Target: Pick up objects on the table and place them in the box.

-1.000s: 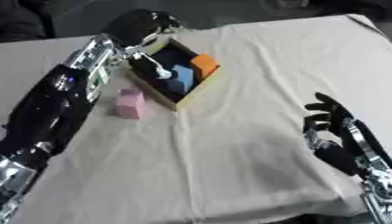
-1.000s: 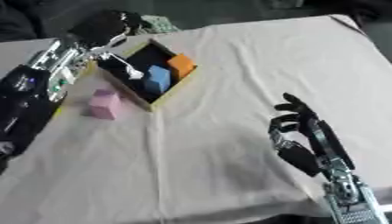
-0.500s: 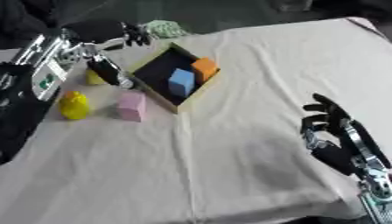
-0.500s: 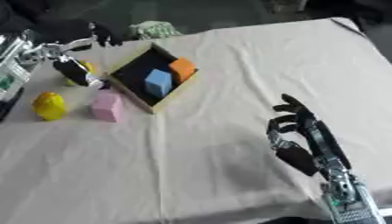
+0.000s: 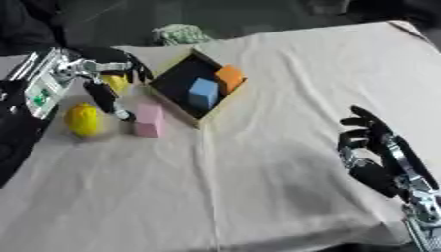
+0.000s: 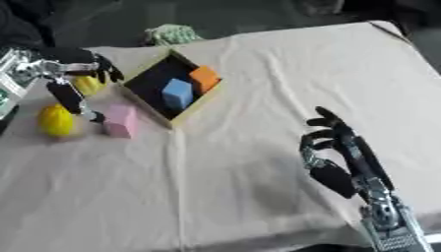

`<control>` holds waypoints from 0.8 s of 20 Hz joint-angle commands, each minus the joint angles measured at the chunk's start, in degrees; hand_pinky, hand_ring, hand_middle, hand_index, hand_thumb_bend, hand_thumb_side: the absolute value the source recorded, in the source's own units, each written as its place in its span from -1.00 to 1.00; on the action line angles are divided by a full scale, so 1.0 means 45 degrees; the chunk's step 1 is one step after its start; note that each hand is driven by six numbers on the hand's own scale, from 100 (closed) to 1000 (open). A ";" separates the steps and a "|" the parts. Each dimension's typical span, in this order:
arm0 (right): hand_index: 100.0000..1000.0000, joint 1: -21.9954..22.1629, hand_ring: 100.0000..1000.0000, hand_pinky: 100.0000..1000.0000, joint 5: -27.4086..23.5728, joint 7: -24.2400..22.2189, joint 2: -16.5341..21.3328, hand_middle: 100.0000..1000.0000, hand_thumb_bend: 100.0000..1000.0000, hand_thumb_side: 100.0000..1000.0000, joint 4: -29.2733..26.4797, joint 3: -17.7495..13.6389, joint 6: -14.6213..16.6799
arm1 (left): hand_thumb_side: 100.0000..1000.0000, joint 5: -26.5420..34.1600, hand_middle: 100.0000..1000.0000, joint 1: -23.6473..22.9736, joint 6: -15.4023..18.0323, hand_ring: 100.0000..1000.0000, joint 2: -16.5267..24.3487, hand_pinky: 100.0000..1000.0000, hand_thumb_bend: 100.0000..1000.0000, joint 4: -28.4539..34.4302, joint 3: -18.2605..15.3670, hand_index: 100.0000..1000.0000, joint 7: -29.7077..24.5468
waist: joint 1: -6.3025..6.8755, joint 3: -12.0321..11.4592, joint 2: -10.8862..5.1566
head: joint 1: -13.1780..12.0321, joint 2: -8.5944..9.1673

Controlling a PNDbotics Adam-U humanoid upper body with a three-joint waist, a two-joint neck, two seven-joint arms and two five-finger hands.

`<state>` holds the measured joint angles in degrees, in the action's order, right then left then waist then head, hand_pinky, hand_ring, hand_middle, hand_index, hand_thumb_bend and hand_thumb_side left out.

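My left hand [image 5: 108, 81] hangs over the left part of the table, just left of the box [image 5: 176, 74]. Its fingers are spread and hold nothing: the dark fingers fan out toward the box's near-left wall, while one long digit points down and toward me, its tip close beside the pink block [image 5: 149, 119]. I cannot tell whether that tip touches the block.

Box contents: a blue block [image 5: 203, 92] and an orange block [image 5: 229, 78], side by side against the right wall. The rest of the dark interior shows bare.

Items outside the box: the pink block stands just beside the box's near-left corner, long axis running roughly away from me. A yellow lemon-shaped object [image 5: 83, 119] lies left of the pink block, apart from it. A second yellow item [image 5: 116, 82] sits partly hidden behind my left hand; its shape is unclear. A green knitted-looking object [image 5: 179, 34] lies beyond the box's far corner.

My right hand [image 6: 331, 152] rests idle near the lower right, fingers relaxed and raised, well apart from every item.

Judgement: the pink block lies directly below and slightly right of my left hand, which is by far the nearer of the two. The coming grasp should span the block's short width, across its long axis, then carry right into the box.
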<state>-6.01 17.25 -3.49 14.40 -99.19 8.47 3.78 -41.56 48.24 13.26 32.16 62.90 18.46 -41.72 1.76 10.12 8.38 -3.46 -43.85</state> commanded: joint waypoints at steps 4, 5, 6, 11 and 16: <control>0.97 -0.0081 0.41 0.23 0.0025 0.0029 0.0184 0.54 -1.00 -0.37 -0.0107 -0.0104 0.0001 | -0.71 0.0361 0.51 0.0135 0.0177 0.45 -0.0026 0.50 0.11 -0.0388 -0.0209 0.78 -0.0447 | -0.0053 0.0003 -0.0212 | -0.0012 -0.0059; 0.97 -0.0081 0.41 0.23 0.0021 0.0026 0.0181 0.54 -1.00 -0.37 -0.0107 -0.0101 0.0002 | -0.71 0.0360 0.50 0.0129 0.0171 0.45 -0.0064 0.50 0.10 -0.0431 -0.0220 0.78 -0.0427 | -0.0059 0.0004 -0.0210 | -0.0010 -0.0059; 0.97 -0.0082 0.41 0.23 0.0018 0.0025 0.0179 0.54 -1.00 -0.37 -0.0107 -0.0101 0.0001 | -0.72 0.0347 0.50 0.0120 0.0156 0.45 -0.0105 0.50 0.10 -0.0453 -0.0242 0.77 -0.0309 | -0.0066 0.0007 -0.0207 | -0.0011 -0.0059; 0.97 -0.0080 0.41 0.23 -0.0001 0.0026 0.0164 0.54 -1.00 -0.38 -0.0104 -0.0095 -0.0007 | -0.71 0.0144 0.51 0.0043 0.0114 0.48 -0.0326 0.50 0.09 -0.0567 -0.0236 0.78 0.0738 | -0.0101 0.0041 -0.0198 | -0.0018 -0.0059; 0.97 -0.0090 0.41 0.23 -0.0013 0.0009 0.0145 0.54 -1.00 -0.37 -0.0106 -0.0084 0.0000 | -0.75 -0.0135 0.49 0.0000 0.0134 0.45 -0.0581 0.48 -0.01 -0.0869 -0.0163 0.76 0.1434 | -0.0114 0.0084 -0.0191 | -0.0052 -0.0059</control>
<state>-6.00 17.25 -3.48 14.40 -98.95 8.47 3.77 -41.78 47.40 13.82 28.88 58.80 18.14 -36.06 1.33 10.49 8.38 -3.49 -43.85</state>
